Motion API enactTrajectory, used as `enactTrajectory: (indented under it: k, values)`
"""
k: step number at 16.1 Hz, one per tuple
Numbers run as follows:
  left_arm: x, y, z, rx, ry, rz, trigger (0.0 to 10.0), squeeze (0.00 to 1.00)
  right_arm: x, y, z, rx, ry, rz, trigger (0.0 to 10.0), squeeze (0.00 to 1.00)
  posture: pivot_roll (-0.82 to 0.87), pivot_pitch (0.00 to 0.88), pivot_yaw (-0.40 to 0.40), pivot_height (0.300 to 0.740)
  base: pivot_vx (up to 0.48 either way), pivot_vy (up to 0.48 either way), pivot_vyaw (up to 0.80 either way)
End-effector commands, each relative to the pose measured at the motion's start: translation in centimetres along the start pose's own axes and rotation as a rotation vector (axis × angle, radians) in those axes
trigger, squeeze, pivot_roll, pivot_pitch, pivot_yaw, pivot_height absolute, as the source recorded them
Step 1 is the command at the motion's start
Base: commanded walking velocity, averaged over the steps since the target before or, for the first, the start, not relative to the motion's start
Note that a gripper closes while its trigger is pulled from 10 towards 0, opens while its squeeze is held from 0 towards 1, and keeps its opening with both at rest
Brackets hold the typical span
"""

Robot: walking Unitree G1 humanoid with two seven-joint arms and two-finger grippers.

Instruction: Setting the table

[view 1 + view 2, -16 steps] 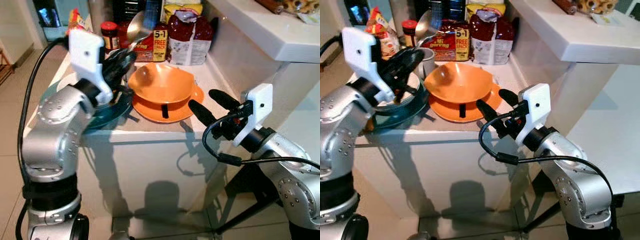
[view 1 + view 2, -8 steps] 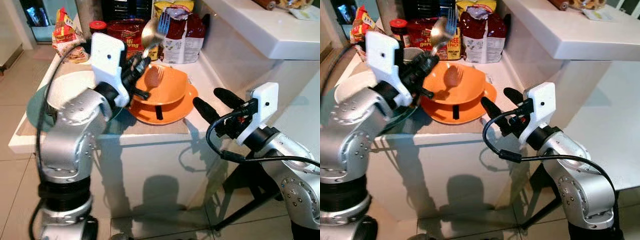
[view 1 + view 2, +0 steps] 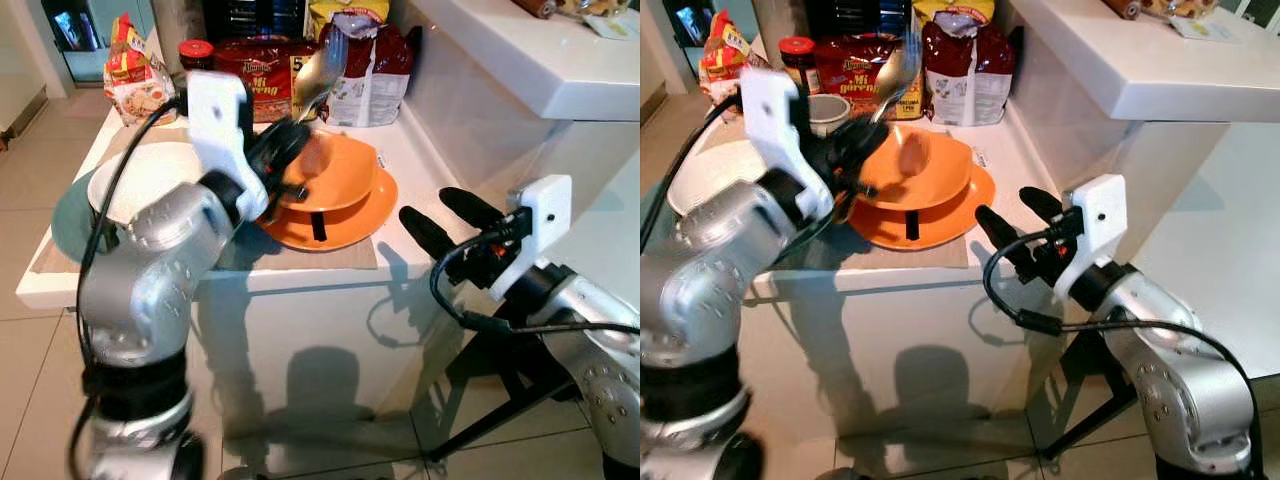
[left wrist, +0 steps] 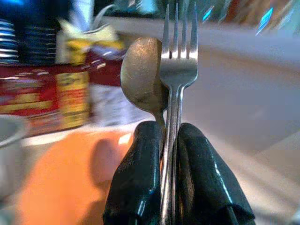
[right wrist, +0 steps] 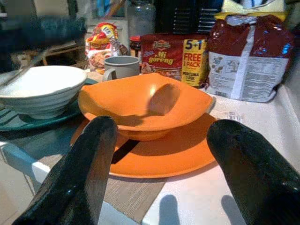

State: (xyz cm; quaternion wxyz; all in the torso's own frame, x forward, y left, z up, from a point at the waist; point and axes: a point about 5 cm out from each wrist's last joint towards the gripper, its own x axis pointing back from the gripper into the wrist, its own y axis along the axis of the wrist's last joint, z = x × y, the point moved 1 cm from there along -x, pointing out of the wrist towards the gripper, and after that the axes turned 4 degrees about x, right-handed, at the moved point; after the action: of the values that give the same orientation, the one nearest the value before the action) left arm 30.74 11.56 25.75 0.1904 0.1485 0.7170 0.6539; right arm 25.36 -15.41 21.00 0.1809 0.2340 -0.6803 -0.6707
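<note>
Left hand (image 4: 171, 140) is clamping a silver metal spoon (image 4: 143, 77) and silver metal fork (image 4: 179, 51) together by the handles, holding them tips-up just above the near-left rim of the orange square-edged bowl (image 3: 335, 170), which is sitting on a matching orange plate (image 3: 345, 215) on the white tabletop (image 3: 420, 175). Right hand (image 3: 450, 217) is hovering above the tabletop, right of the orange bowl, fingers spread wide and gripping nothing. Risk: two thin handles in one pinch are looking slip-prone, so either one could be twisting loose into the bowl, or the left arm could be clipping the bowl rim and shoving the stack.
</note>
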Motion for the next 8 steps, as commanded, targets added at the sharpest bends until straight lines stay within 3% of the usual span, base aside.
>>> enactTrajectory:
  k: [1, 2, 5, 8]
  values:
    - [0.2, 0.2, 0.0, -0.08, 0.035, -0.029, 10.0, 0.0, 0.4, 0.3, 0.2, 0.007, -0.036, -0.021, 10.0, 0.0, -0.03, 0.0, -0.054, 0.74, 0.0, 0.0, 0.0]
    - [0.7, -0.6, 0.5, -0.096, 0.076, -0.02, 10.0, 0.0, 0.6, 0.0, 1.0, 0.017, -0.039, -0.02, 10.0, 0.0, -0.03, 0.0, -0.055, 0.74, 0.0, 0.0, 0.0]
    - [0.7, -1.4, 1.2, -0.089, 0.172, 0.024, 10.0, 0.0, 0.4, -0.2, 1.1, 0.0, -0.056, -0.019, 10.0, 0.0, -0.02, 0.0, -0.067, 0.74, 0.0, 0.0, 0.0]
    - [-2.4, -1.1, 0.9, -0.149, 0.083, 0.083, 10.0, 0.0, -0.1, 0.0, 0.5, -0.004, -0.064, -0.022, 10.0, 0.0, -0.02, 0.0, -0.07, 0.74, 0.0, 0.0, 0.0]
